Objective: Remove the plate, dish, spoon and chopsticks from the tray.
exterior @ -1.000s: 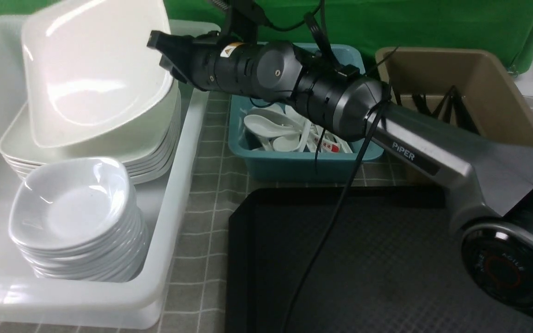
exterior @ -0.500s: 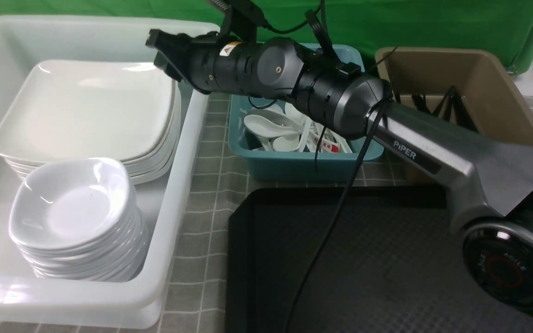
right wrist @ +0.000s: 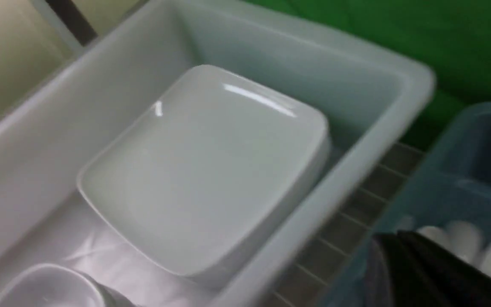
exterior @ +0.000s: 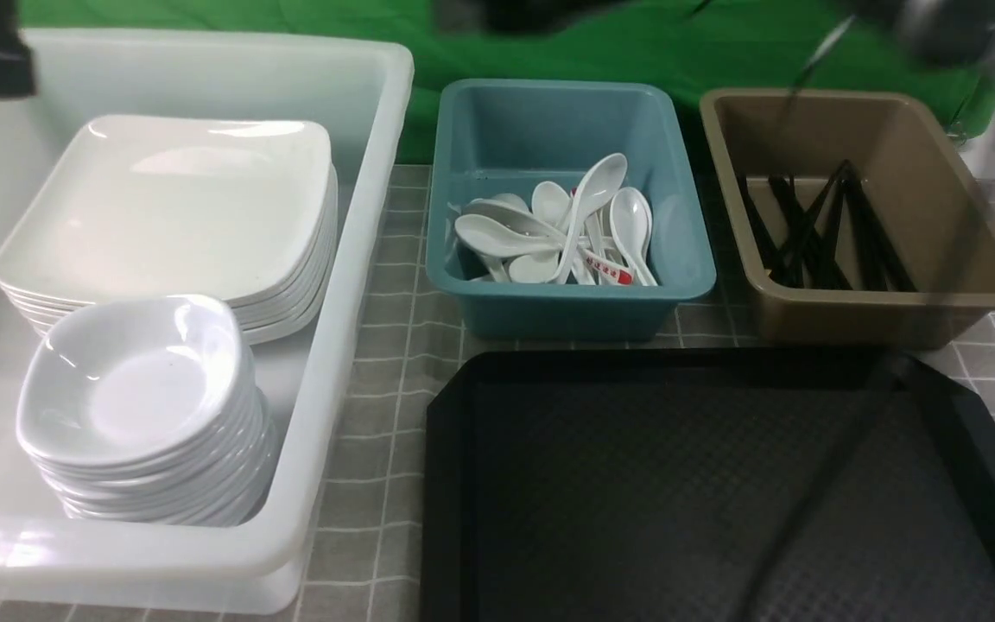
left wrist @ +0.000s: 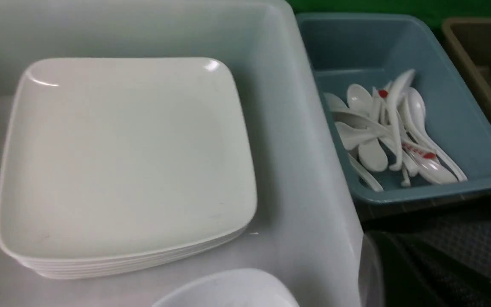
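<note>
- Since half a second ago the right arm has swung up out of the front view; only dark blurs remain along the top edge.
- Nearest, the tray (exterior: 722, 501) lies bare on the checked worktop (exterior: 385, 363).
- To its left, a white tub (exterior: 333, 345) holds stacked dishes (exterior: 135, 389) and, behind them, the plate (exterior: 169, 207) flat on top of its pile.
- Beyond the tray, the spoon (exterior: 588, 203) lies among others in a teal tub (exterior: 567, 302); the chopsticks (exterior: 826, 233) lean in a brown tub (exterior: 886, 302).
- The left tool is in view, at the top left corner; both are shut.
</note>
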Tool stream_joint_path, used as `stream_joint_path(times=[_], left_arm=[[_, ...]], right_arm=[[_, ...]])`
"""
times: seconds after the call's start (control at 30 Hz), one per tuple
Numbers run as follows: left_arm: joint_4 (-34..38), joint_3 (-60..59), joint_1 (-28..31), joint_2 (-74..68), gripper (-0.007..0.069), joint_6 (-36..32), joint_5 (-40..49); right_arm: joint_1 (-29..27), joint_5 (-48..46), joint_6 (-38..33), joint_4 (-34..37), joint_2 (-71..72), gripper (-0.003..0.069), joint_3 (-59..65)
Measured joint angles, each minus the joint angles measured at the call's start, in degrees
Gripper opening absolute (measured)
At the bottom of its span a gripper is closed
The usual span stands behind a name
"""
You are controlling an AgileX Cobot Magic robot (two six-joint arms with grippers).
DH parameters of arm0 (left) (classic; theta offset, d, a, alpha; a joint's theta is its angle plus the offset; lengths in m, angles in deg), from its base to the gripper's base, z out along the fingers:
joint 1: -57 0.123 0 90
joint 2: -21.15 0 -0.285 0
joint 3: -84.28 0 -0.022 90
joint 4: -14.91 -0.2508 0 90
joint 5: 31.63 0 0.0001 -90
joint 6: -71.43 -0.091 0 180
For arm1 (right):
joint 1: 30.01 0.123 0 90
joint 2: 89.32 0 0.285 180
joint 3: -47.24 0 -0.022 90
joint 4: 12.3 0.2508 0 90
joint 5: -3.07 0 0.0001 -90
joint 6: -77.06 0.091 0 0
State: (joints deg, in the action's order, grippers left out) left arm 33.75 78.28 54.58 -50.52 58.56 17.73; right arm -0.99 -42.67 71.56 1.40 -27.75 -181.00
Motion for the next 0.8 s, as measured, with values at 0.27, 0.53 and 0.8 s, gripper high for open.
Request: stream_joint_path(times=[0.27, 0.53, 0.8], left_arm=[[-2.4, -3.1, -15.4, -1.7, 0.0002, -0.7, -1.0], [-2.9, -10.6, -31.6, -1.7, 0.0002, 3.8, -9.6], [-1.3, -16.7, -37.0, -1.7, 0.0002, 5.4, -15.7]], right_arm=[[-2.9, -17.9, 3.9, -20.2, 17.0, 0.0027, 0.0], [-4.4, -20.5, 8.1, -25.7, 39.8, 0.0028, 15.9], [-4.4, 3.1, 15.7, -25.7, 72.5, 0.0029, 57.6]])
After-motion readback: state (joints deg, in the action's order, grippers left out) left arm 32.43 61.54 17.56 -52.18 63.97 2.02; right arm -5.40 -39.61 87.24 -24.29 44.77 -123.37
